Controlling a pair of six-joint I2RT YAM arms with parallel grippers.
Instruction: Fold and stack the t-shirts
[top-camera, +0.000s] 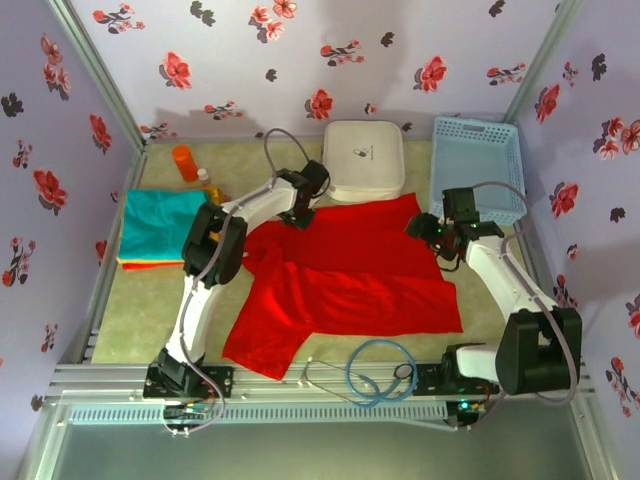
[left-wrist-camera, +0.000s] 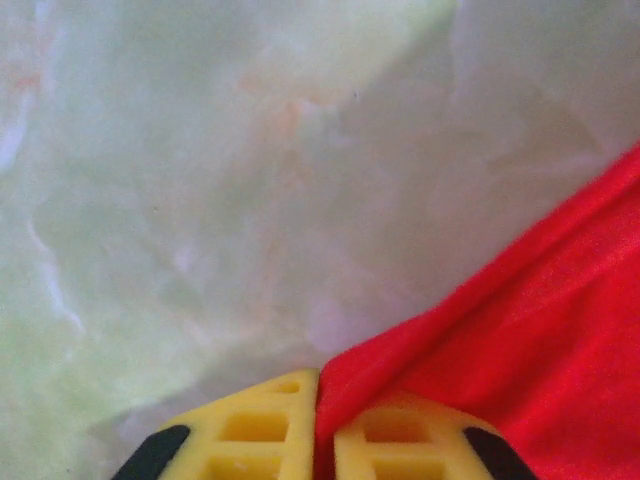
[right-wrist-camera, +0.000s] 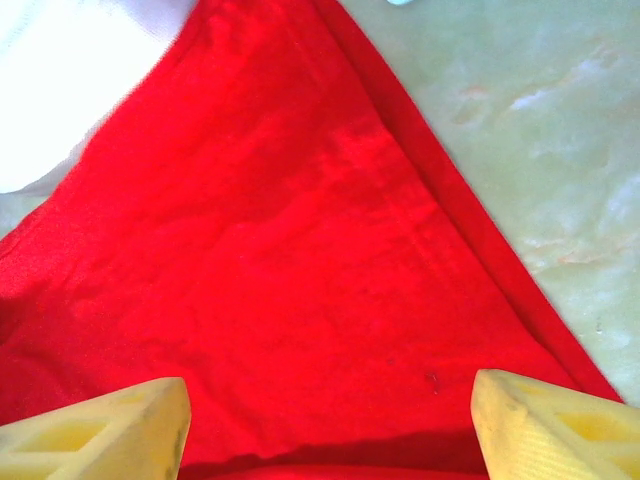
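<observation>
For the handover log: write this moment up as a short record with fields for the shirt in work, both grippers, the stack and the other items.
shirt in work: red t-shirt, spread mid-table, not yet folded
left gripper: shut, pinching the red t-shirt's far edge
right gripper: open, jaws wide above the shirt's far right corner
stack: teal t-shirt on an orange t-shirt, at the left
other items: white case, blue basket, orange bottle
</observation>
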